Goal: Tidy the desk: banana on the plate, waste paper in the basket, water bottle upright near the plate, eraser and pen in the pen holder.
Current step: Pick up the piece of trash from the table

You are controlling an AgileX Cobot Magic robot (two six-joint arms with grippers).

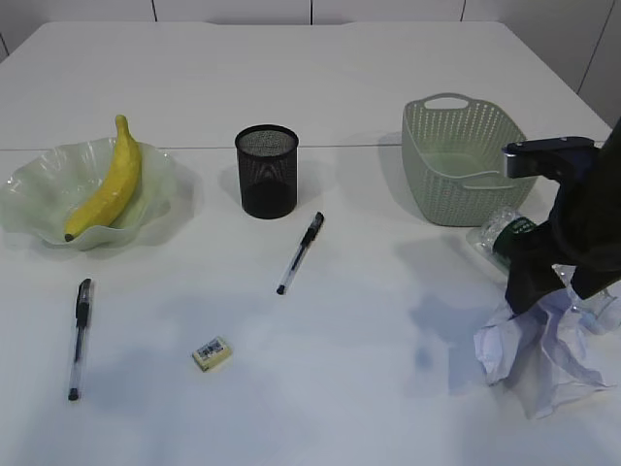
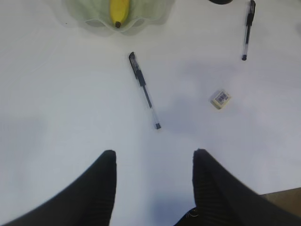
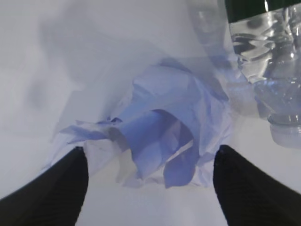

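Crumpled paper (image 1: 543, 354) lies lower right on the counter (image 1: 320, 78), the right tool (image 3: 150, 162) poised over it with jaws wide apart and empty. The bottle (image 1: 514, 238) lies on its side just beside the paper, below the basket (image 1: 456, 160). The left tool (image 2: 153, 162) hangs half-open, holding nothing. The banana (image 1: 107, 184) sits on the plate (image 1: 29, 194). Closing here could snag only a loose fold, or nudge the bottle into rolling.

banana (image 1: 109, 189) on plate (image 1: 29, 184) | water bottle (image 1: 505, 235) lying beside basket (image 1: 456, 160)
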